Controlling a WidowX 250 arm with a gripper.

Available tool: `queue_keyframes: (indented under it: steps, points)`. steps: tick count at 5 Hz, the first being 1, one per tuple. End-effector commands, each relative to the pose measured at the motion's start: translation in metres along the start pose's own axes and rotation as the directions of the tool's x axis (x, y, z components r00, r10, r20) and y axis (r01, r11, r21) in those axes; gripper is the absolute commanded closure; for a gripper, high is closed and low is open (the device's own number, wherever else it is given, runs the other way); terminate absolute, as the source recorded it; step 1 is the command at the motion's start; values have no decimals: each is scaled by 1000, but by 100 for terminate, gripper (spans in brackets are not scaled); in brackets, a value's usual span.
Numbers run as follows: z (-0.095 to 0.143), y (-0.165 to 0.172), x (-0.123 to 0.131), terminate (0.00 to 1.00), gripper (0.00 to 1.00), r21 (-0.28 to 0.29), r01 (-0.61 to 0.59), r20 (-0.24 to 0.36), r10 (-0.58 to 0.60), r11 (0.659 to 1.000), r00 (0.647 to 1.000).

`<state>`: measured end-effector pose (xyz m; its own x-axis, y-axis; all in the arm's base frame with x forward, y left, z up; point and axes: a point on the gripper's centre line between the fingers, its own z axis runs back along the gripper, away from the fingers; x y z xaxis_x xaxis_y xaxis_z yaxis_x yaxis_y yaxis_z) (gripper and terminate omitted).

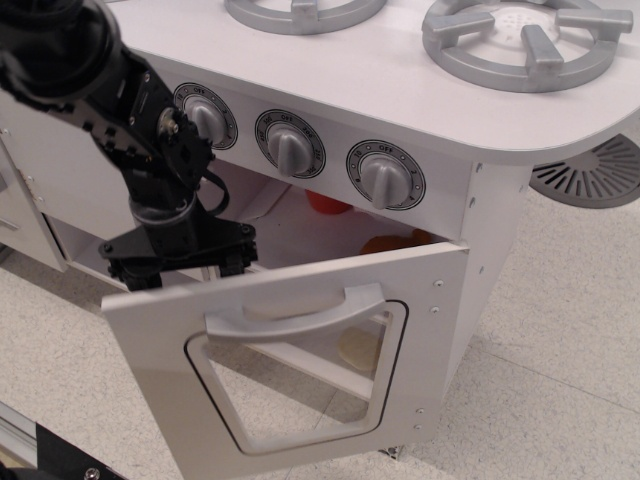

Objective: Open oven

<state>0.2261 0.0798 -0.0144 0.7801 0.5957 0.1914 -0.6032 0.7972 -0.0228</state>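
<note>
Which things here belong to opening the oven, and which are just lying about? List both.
Belongs to the job:
oven door, tilted partly open
door handle
gripper, at the door's top edge

Just lying about:
three knobs
two burners
orange items inside the oven
grey disc on the floor

Speckled light tile floor (pixel 560 330); grey round vent-like disc (pixel 595 175) at right.

The arm (pixel 95 90) is matte black throughout, built of bulky rounded segments; small silver screw heads dot the wrist housing; a thin black cable loops out beside the wrist; below it a grey-black cylindrical collar meets the hand (pixel 178 262), a flat, wide black crossbar with short dark fingers (pixel 232 260).
</note>
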Motion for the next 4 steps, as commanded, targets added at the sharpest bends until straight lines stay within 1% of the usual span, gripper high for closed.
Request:
queue_keyframes:
  steps: [1, 2, 3, 4]
  points:
    - [18, -31, -40, 0, 0, -79, -204, -3, 204, 976, 979]
    - [24, -46, -62, 0, 0, -76, -306, -47, 303, 949, 952]
    - [29, -57, -73, 0, 0, -56, -369, -91, 363, 928, 927]
    - [29, -57, -73, 0, 0, -56, -369, -91, 363, 928, 927]
